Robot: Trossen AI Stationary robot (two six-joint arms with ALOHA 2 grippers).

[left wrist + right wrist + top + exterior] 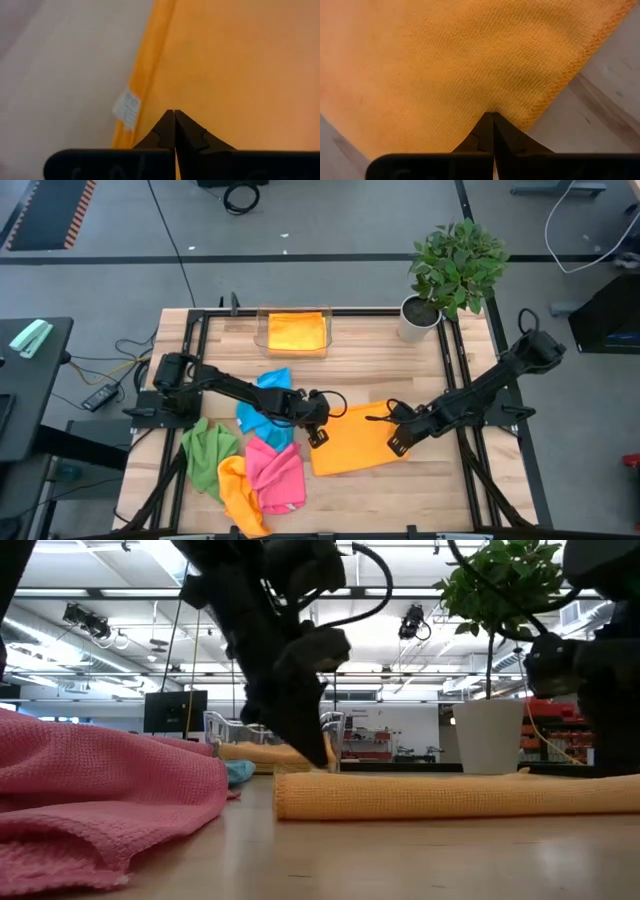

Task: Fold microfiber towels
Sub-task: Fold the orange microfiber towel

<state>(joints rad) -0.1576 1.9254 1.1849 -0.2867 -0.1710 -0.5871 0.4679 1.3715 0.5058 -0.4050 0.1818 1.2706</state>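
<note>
An orange towel point(355, 442) lies spread flat on the table's middle; it also shows in the low view point(450, 795). My left gripper point(318, 435) is down at its left edge, fingers shut point(174, 112), beside a white label point(126, 109). My right gripper point(398, 442) is down at its right edge, fingers shut point(492, 115), near the stitched hem point(570, 65). Blue point(262, 405), pink point(275, 473), green point(208, 452) and orange-yellow point(240, 495) towels lie crumpled in a heap on the table's left. A folded orange towel point(296, 332) lies in a clear tray. My left gripper meets the orange towel's top close to its left edge point(165, 102), fingers shut, coming from above and slanting. The fingertips hide how much cloth is between them. The towel lies flat on the table. My right gripper meets the towel just inside its right hem point(507, 107), fingers shut, from above. The fingertips hide the pinch. The cloth lies flat and slack on the table.
The clear tray point(262, 330) stands at the table's far edge. A potted plant point(450, 270) stands at the far right corner. Bare wood shows in front of the orange towel point(420, 490) and between it and the tray point(370, 375).
</note>
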